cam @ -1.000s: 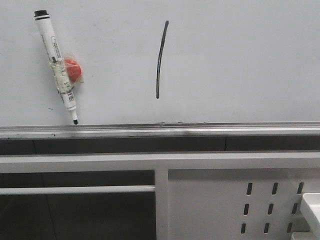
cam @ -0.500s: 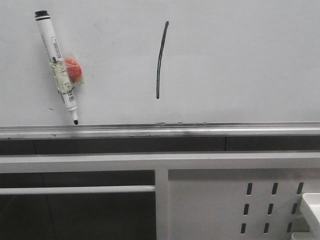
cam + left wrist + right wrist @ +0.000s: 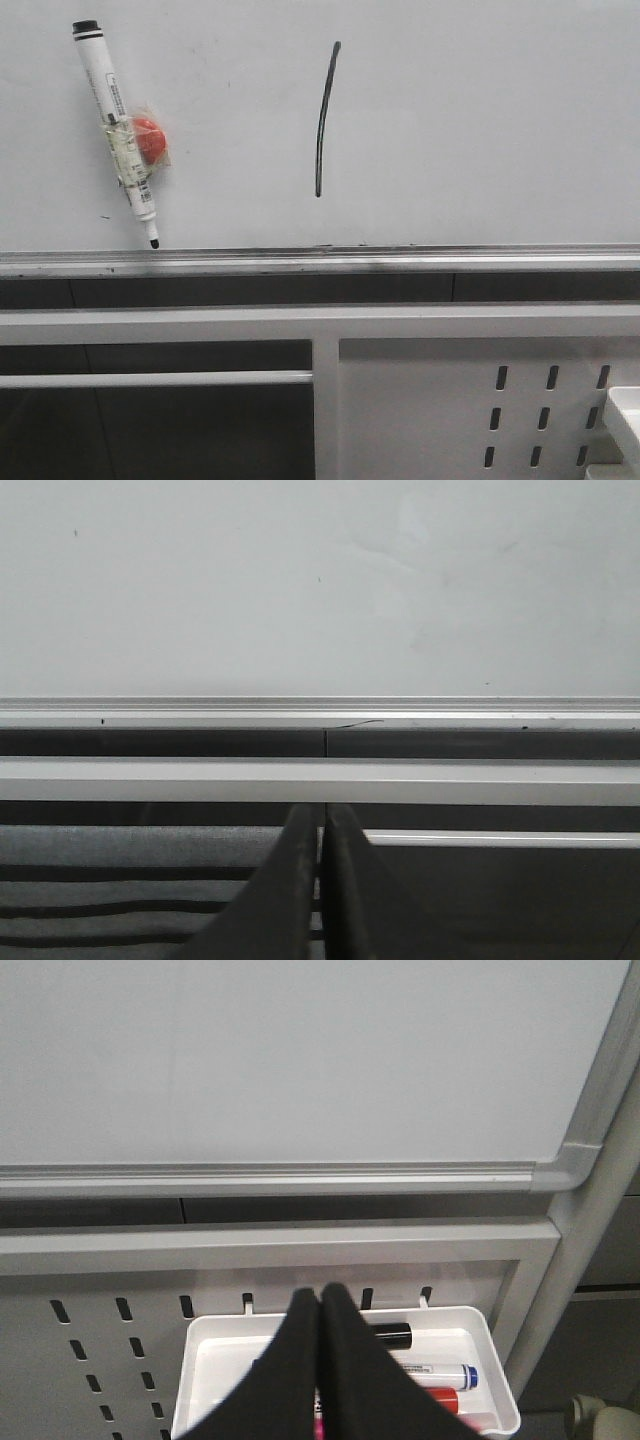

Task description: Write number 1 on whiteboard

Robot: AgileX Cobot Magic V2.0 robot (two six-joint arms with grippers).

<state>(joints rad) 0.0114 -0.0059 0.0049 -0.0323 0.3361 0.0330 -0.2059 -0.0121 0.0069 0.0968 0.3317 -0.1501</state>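
Observation:
The whiteboard (image 3: pixel 480 120) fills the upper front view, with its ink-smudged silver rail (image 3: pixel 400 262) below. A thin black, slightly curved stroke, the number 1 (image 3: pixel 324 118), stands near the board's middle. A white marker pen (image 3: pixel 117 130) with its black tip pointing down hangs on the board at the left, taped to a red magnet (image 3: pixel 148 139). Neither gripper shows in the front view. My left gripper (image 3: pixel 321 825) is shut and empty, below the board's rail (image 3: pixel 320 712). My right gripper (image 3: pixel 320 1305) is shut with nothing in it, in front of a white tray.
A white perforated metal panel (image 3: pixel 470 400) sits under the rail at the right. The white tray (image 3: pixel 470 1325) hooked on it holds several markers (image 3: pixel 440 1373). The board's rounded corner and a grey post (image 3: pixel 590 1190) stand at the far right.
The front view has shifted very slightly; the marker pen and the stroke sit a few pixels further right. My right gripper has moved lower and sideways, and turned.

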